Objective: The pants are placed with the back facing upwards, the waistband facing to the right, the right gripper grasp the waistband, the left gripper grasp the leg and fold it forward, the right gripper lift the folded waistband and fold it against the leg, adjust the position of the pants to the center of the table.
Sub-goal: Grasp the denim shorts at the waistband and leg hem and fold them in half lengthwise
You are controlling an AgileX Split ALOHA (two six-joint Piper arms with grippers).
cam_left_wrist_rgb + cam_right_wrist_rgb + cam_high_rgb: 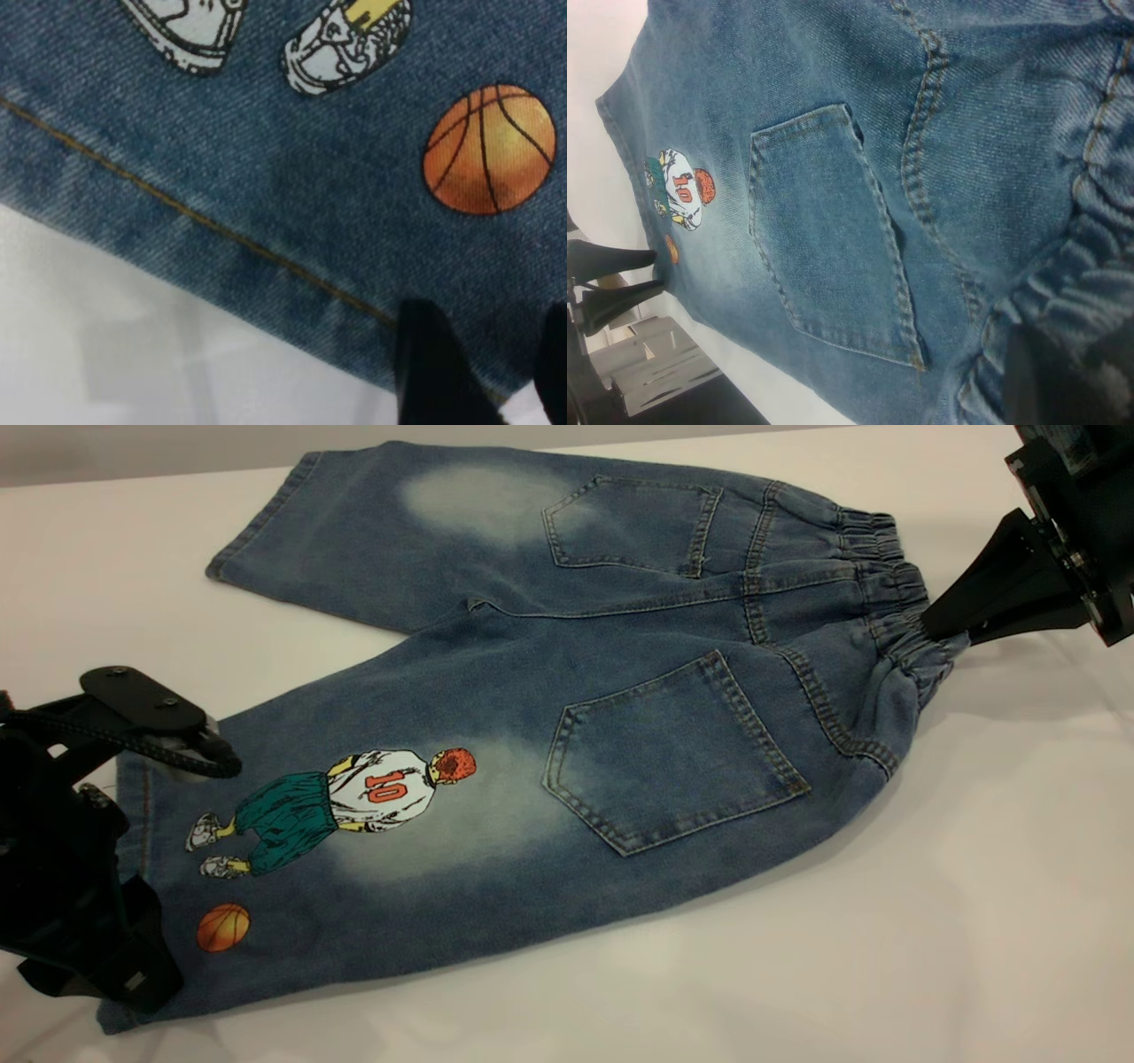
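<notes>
So the pants (567, 717) are a small pair of faded blue denim shorts lying flat on the white table (974, 921), back side up, with two stitched back pockets (669, 757) showing. The elastic waistband (890, 593) is bunched and gathered. Down the nearer leg from the pockets there's a cartoon print of a basketball player (341, 802) in a white number 10 jersey and green shorts, plus an orange basketball (222, 926) just beside the leg hem (204, 221). The right gripper (941, 631) has its black fingers pinched shut on the waistband. The left gripper (485, 376) sits at the hem beside the basketball print, fingers narrowly apart with denim between them.
</notes>
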